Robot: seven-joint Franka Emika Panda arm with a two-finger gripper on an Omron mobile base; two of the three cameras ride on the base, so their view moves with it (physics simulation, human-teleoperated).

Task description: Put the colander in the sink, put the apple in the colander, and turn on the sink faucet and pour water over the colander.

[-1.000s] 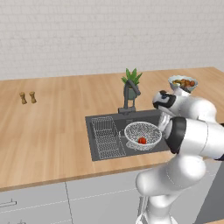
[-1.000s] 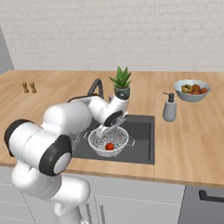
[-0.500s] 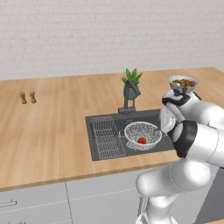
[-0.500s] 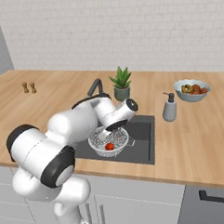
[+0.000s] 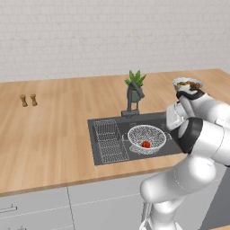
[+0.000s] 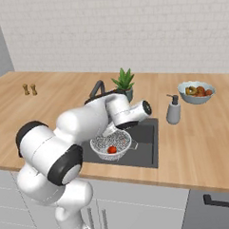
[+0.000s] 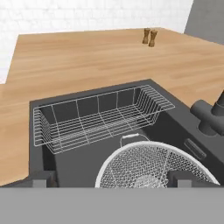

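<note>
Jaws spread wide and empty at the hand view's bottom, I'm hovering over the silvery wire-mesh colander [image 7: 155,168] holding the small red apple [image 5: 146,144] in the dark grey sink [image 5: 103,158], risking clipping its rim while reaching for the arched dark faucet [image 5: 133,99].

Base views flank arm, sharing sink [image 5: 101,155]; hand view close above colander [image 7: 144,164].

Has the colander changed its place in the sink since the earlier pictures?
No. The colander sits in the middle of the sink, beside the wire rack, as before, with the apple inside it.
</note>
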